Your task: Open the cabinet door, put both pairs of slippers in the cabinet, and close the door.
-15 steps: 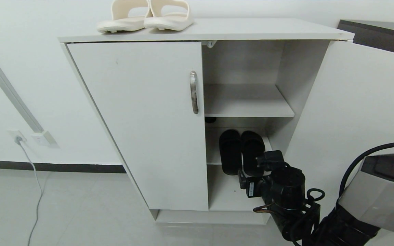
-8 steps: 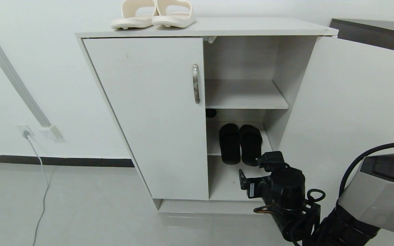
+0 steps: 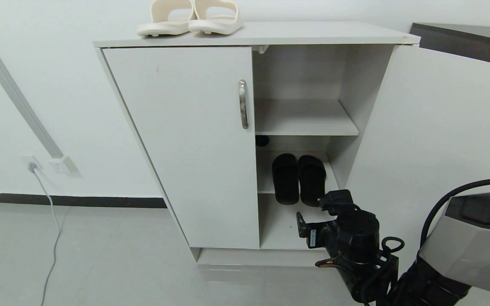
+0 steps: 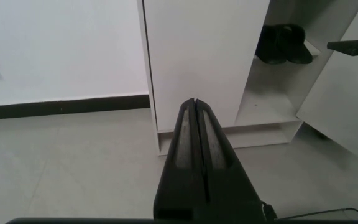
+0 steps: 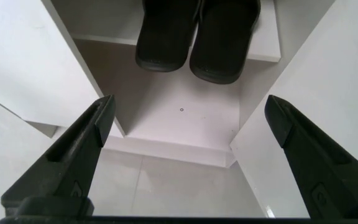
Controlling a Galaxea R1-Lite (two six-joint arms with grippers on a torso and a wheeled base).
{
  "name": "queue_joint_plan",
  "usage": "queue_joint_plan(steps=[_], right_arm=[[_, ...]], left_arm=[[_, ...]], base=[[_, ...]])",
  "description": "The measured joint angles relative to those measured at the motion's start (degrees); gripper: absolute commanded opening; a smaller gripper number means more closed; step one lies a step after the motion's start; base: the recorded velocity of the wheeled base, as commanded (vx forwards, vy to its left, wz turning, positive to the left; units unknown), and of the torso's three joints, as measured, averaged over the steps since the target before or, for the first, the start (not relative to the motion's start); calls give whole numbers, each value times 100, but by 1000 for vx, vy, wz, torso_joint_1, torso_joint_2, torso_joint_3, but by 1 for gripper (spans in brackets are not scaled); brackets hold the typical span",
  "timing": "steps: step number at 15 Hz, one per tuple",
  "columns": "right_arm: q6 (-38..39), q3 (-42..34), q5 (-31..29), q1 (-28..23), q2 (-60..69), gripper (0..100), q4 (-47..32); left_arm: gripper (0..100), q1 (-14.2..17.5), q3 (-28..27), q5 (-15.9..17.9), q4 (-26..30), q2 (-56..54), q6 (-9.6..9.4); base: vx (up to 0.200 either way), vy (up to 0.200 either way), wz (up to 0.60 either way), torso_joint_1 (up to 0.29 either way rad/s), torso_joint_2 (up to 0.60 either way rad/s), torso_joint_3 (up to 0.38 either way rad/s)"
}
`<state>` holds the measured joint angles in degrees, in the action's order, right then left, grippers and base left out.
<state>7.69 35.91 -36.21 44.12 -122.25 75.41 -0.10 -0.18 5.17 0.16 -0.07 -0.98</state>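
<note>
Change: head view shifted between 1 s and 0.5 s ago, so the camera moved, not the cabinet (image 3: 296,34). Since 0.5 s ago almost nothing differs. 1 s ago the R gripper (image 5: 190,106) overlapped the near ends of the black pair (image 3: 298,178) in that view; now there is a gap between them.
Meaning: I judge the 1st pair is delivered and let go and the robot backed off; approx. half of the placing is done.
R gripper: fingers wide apart, nothing held; in front of the bottom compartment (image 3: 279,229), lower than the black pair.
L gripper (image 4: 194,109): fingers pressed together, nothing between; low over the floor, well apart from the cabinet.
Black pair: on mid shelf (image 3: 264,172), side by side, near ends a bit over the shelf edge.
Beige pair (image 3: 185,26): on top of the cabinet, above L door, not yet inside.
Doors: R door (image 3: 432,127) open wide; L door (image 3: 185,140) shut.
Next (guess): fetch the beige pair, put it in, then close R door.
Risk: R arm is near the open door and may bump it.
</note>
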Motion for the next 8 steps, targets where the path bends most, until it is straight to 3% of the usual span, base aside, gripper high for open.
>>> queue_joint_plan(steps=[5,8], right_arm=[[-4,-4,0,6,-18,100,0],[-6,-6,-11,6,-20,100,5]], left_arm=[[0,2,0,5,2,0,-2],[0,0,0,5,2,0,-6]], base=[[0,0,0,0,0,0],[0,0,0,4,2,106]])
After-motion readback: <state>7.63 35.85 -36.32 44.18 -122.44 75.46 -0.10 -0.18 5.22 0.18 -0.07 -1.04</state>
